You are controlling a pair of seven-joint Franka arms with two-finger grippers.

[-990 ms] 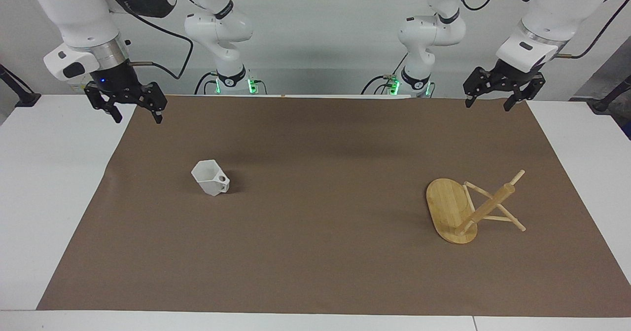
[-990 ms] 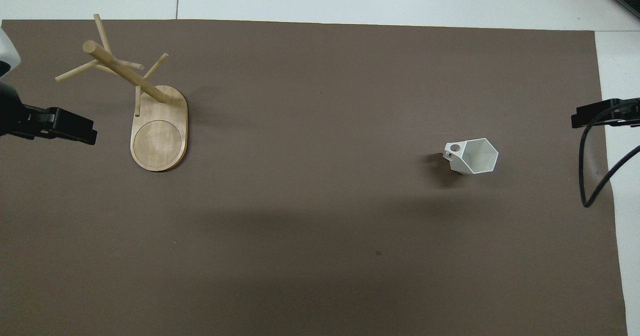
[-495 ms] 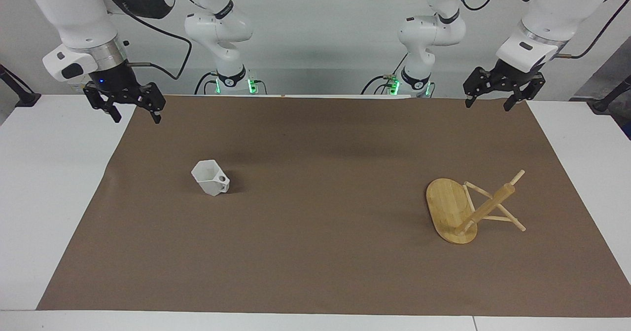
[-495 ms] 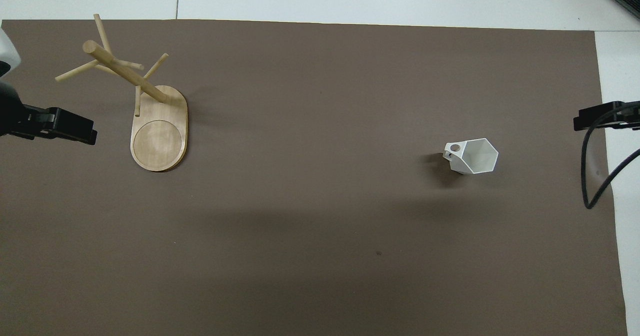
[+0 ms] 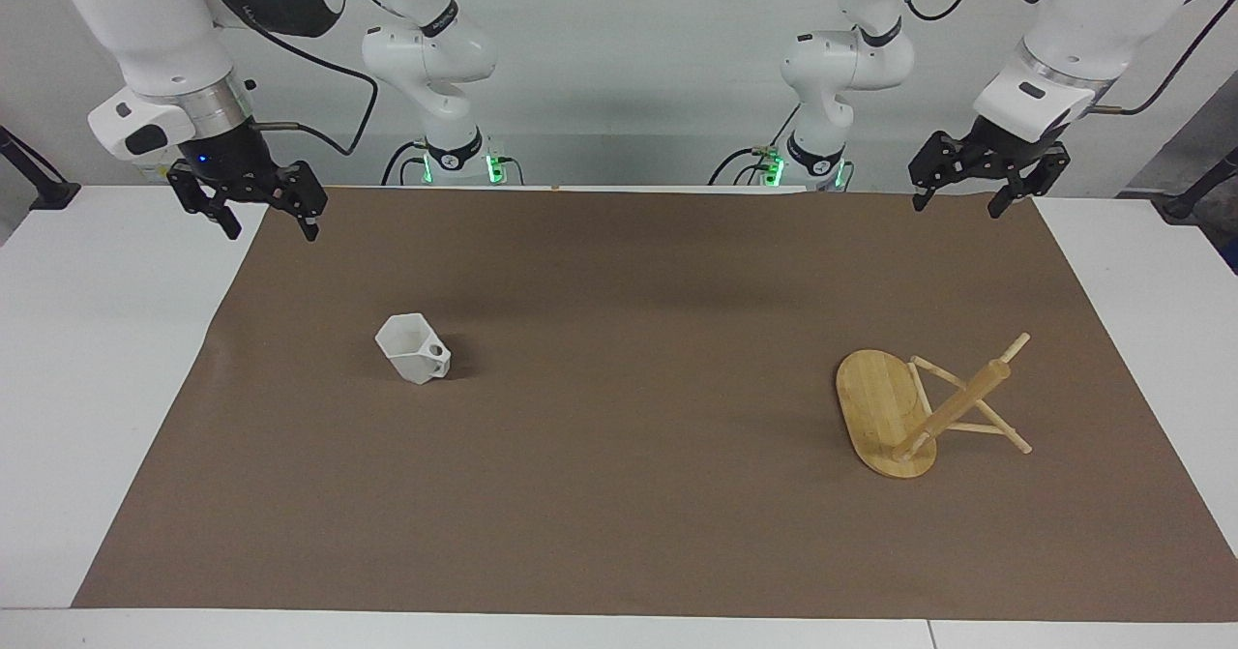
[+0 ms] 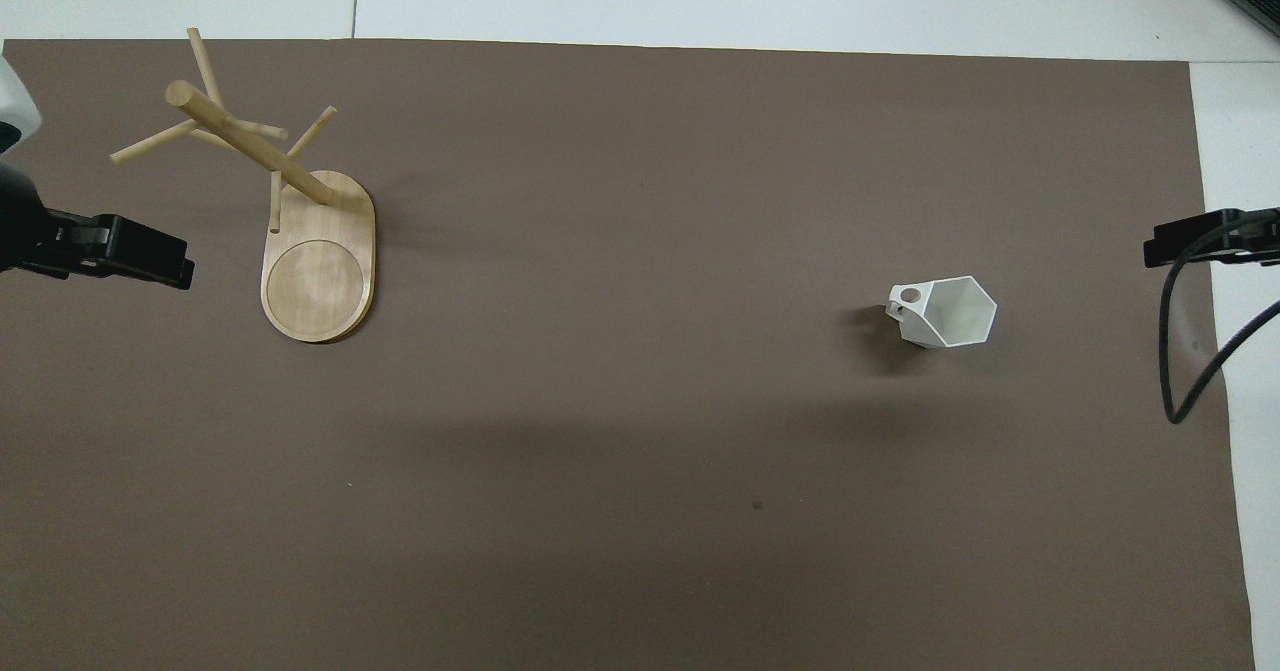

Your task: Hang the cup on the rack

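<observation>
Both pincers were held wide apart above the counter's robot-side corners.
Left pincer [image 5: 974,199] and right pincer [image 5: 260,221] gripped nothing; the cup [image 5: 413,348] sat upright toward the right arm's end, well apart from the rack [image 5: 885,409].

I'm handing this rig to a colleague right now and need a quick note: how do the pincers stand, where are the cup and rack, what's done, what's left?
Left pincer: open, empty, raised over the brown mat's edge at its own end, waiting.
Right pincer: open, empty, raised over the mat's edge at its end.
Small white faceted cup: upright on the mat toward the right arm's end, untouched.
Light bamboo mug rack: standing on its oval base toward the left arm's end, pegs bare.
Done: nothing. Left: grasp the cup, carry it over, hang its handle on a peg.
</observation>
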